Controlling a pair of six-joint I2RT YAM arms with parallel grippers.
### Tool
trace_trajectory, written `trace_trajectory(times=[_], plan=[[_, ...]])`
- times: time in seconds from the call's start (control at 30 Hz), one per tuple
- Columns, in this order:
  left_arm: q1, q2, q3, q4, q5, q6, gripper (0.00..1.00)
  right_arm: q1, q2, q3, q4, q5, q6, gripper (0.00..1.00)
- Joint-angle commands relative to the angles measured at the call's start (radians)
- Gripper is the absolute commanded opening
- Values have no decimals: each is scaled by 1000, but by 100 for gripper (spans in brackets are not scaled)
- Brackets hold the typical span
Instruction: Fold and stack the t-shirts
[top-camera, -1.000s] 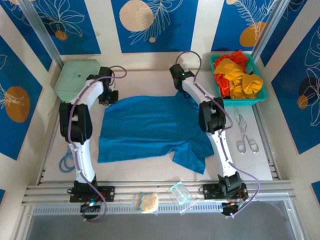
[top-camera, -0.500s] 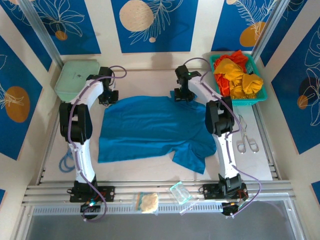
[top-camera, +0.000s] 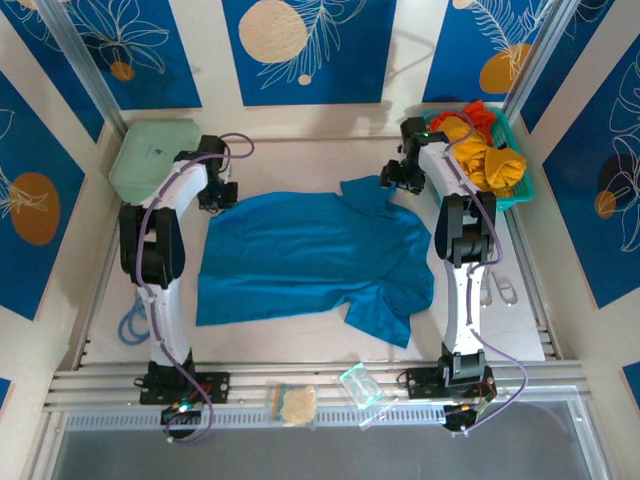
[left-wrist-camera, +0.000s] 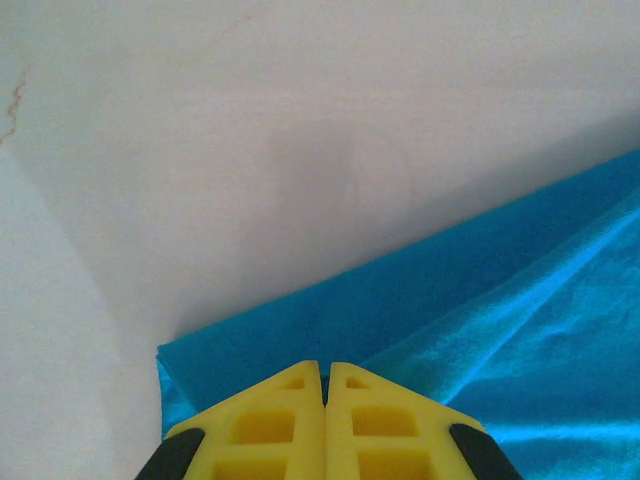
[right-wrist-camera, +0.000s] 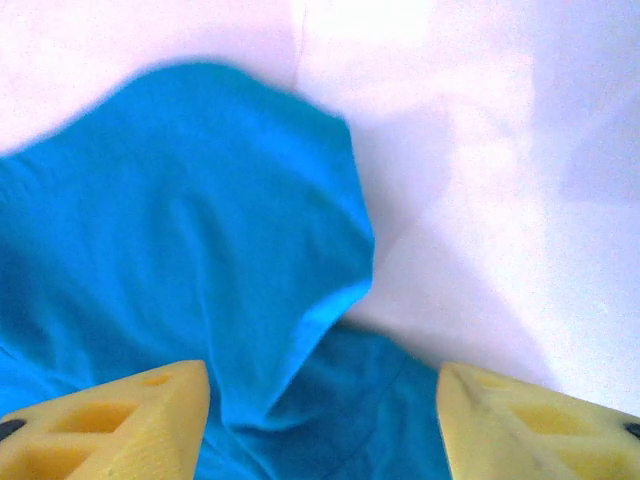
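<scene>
Pale green case at far-left corner of tabletop. L gripper low at far-left corner of teal t-shirt, fingers pressed together, pinching the cloth edge. Shirt lies spread across mid tabletop, one sleeve toward near edge, other sleeve at far edge. R gripper just above that far sleeve, fingers wide apart, holding nothing. Basket at far-right corner w/ yellow-orange shirts and a red one.

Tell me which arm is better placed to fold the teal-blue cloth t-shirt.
Left, probably: left gripper is shut on a far corner of the teal-blue cloth t-shirt; right gripper hangs open, holding nothing.
</scene>
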Motion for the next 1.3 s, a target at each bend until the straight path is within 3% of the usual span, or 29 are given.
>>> trace_trajectory(times=[0.0,0.23,0.5,0.7,0.8,0.87,0.97,1.0,1.17,1.27], plan=[[-9,-13,-1,-8,18,-10,0,-1,88,101,-57,-100,-23,65],[-10,-8,-1,-11,15,-9,0,-41,229,237,-94,-174,-4,64],[-11,-14,3,-19,9,-7,0,-51,256,274,-32,-329,11,51],[-15,-16,0,-18,12,-10,0,-56,312,368,-16,-368,50,49],[-19,-18,1,-27,7,-8,0,-57,344,431,-19,-374,68,42],[-20,-23,1,-32,1,-5,0,-55,339,441,-14,-371,71,29],[-21,-31,-1,-35,-1,-6,0,-45,298,412,0,-331,58,4],[-21,-34,-1,-34,0,-5,0,-41,275,390,8,-310,50,0],[-26,-37,-3,-34,1,-7,0,-11,171,272,31,-252,-8,0],[-27,-39,-16,-29,-1,-7,0,29,64,92,94,-211,-62,0]])
